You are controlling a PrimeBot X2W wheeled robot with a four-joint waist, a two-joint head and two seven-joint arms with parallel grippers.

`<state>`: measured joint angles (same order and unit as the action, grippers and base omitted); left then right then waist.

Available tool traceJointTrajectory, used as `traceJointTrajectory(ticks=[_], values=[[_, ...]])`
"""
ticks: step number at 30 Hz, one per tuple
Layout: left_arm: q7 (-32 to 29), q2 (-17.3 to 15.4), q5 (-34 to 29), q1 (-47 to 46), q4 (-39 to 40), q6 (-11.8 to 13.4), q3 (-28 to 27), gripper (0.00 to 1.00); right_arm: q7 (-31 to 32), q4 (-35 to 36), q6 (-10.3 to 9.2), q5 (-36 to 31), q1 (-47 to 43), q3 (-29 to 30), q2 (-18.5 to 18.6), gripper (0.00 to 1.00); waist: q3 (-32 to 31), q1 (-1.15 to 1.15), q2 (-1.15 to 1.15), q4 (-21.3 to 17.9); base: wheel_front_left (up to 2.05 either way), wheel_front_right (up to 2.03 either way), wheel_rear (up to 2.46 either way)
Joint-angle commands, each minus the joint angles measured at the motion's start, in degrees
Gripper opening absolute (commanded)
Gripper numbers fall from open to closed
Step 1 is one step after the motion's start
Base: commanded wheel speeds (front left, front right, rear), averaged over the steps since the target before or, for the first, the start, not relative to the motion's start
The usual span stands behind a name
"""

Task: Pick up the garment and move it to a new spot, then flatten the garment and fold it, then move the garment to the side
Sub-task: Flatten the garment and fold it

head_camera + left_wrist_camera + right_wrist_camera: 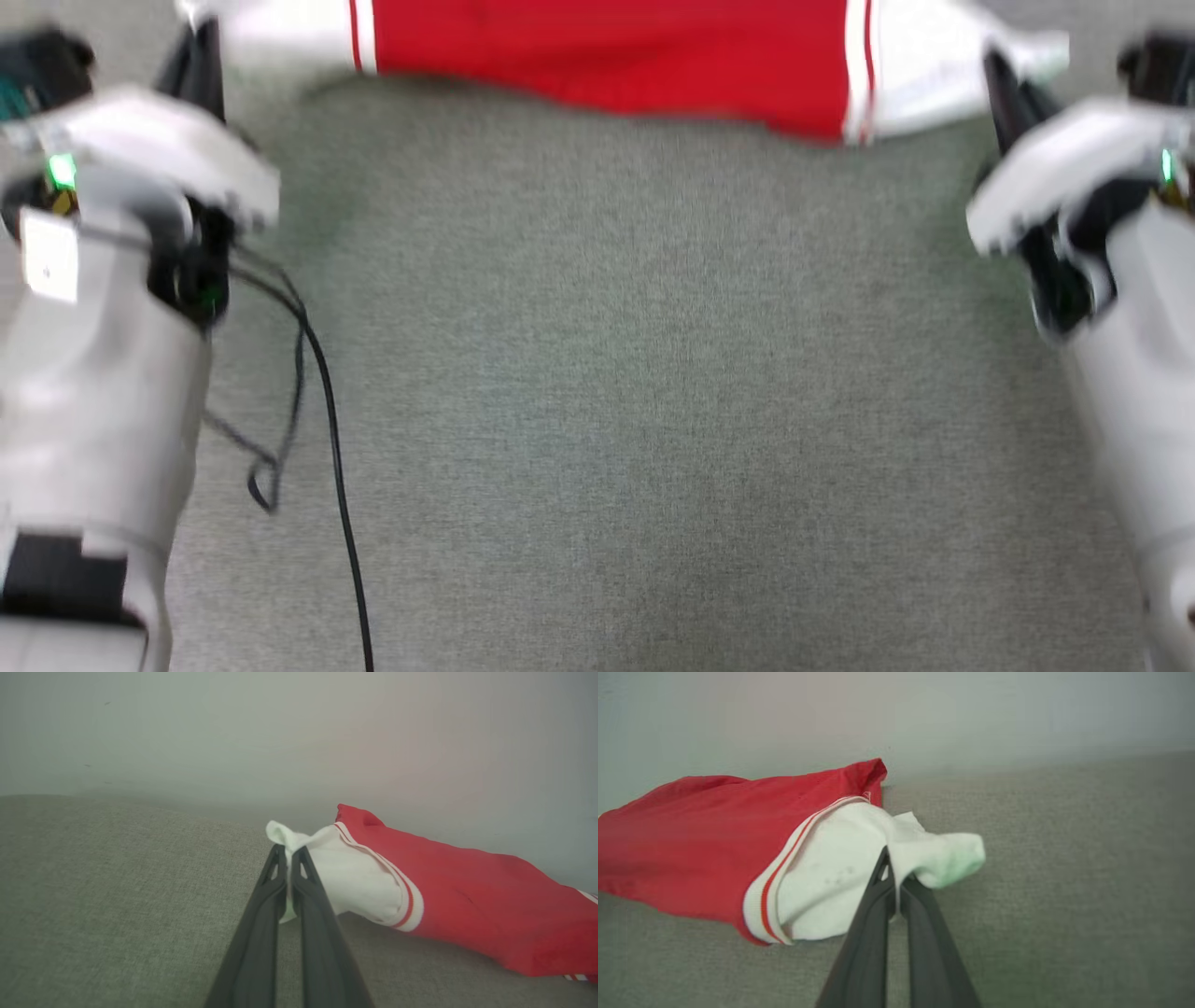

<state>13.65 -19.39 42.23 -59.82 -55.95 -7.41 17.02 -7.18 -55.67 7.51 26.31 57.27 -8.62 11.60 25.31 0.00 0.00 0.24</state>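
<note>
On the left, the left gripper [289, 851] has its two long dark fingers pressed together on the tip of a white sleeve [355, 877], pinching a small tuft of cloth. From there the garment [607, 56] stretches sideways across the far edge of the grey woven surface [607, 373]. Its long axis runs from one gripper to the other, sleeve to sleeve. The middle is plain red, smooth and slightly glossy, with soft creases and a sagging lower edge. I cannot tell whether that edge touches the surface. Each white sleeve meets the red body at a band of red-and-white striped trim [411, 900]. No print is visible on the side facing us. A thin black cable [327, 401] loops over the coarse grey weave near the left arm. On the right, the right gripper [892, 858] is likewise clamped on the bunched end of the other white sleeve [831, 872]. A pale, bare wall [280, 728] rises behind the garment.
</note>
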Motion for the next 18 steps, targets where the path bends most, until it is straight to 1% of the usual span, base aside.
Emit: traceJointTrajectory(ticks=[1,5,6,8,11,15,18], values=[[0.3,-0.9,0.0,2.1,0.6,-0.1,0.4,0.0,-0.4,0.7,-0.04,1.1,-2.3,-0.2,0.9,0.0,-2.8,0.0,0.0,0.6,0.0,0.0,0.0],[0.7,-2.9,2.5,9.9,3.5,-0.1,0.7,0.0,-1.6,4.4,-0.04,4.2,-10.7,-2.2,2.2,0.0,-6.7,0.0,0.0,0.3,0.0,0.0,0.0],[0.9,-3.5,2.7,11.5,4.4,-0.1,0.6,0.0,-1.9,5.5,-0.06,4.9,-12.8,-2.5,2.8,0.0,-7.5,0.0,0.0,0.3,0.0,0.0,0.0],[1.1,-3.9,2.8,15.3,6.0,0.0,0.5,0.0,-2.3,7.7,-0.06,5.8,-17.3,-2.8,3.8,0.0,-9.4,0.0,0.0,0.5,0.0,0.0,0.0],[1.2,-4.8,2.8,20.8,9.0,0.7,0.2,0.0,-2.3,11.6,-0.06,6.5,-23.3,-2.6,4.4,0.0,-12.0,0.0,0.0,0.4,0.0,0.0,0.0],[0.3,-6.5,2.7,28.0,14.5,2.8,0.3,0.0,-1.3,17.2,-0.07,5.8,-31.2,-0.9,4.9,0.0,-15.0,0.0,0.0,-0.3,0.0,0.0,0.0],[-1.6,-8.2,3.4,33.9,20.3,5.3,-0.2,0.0,0.4,22.1,-0.07,4.5,-36.9,1.7,4.5,0.0,-16.7,0.0,0.0,-0.9,0.0,0.0,0.0]])
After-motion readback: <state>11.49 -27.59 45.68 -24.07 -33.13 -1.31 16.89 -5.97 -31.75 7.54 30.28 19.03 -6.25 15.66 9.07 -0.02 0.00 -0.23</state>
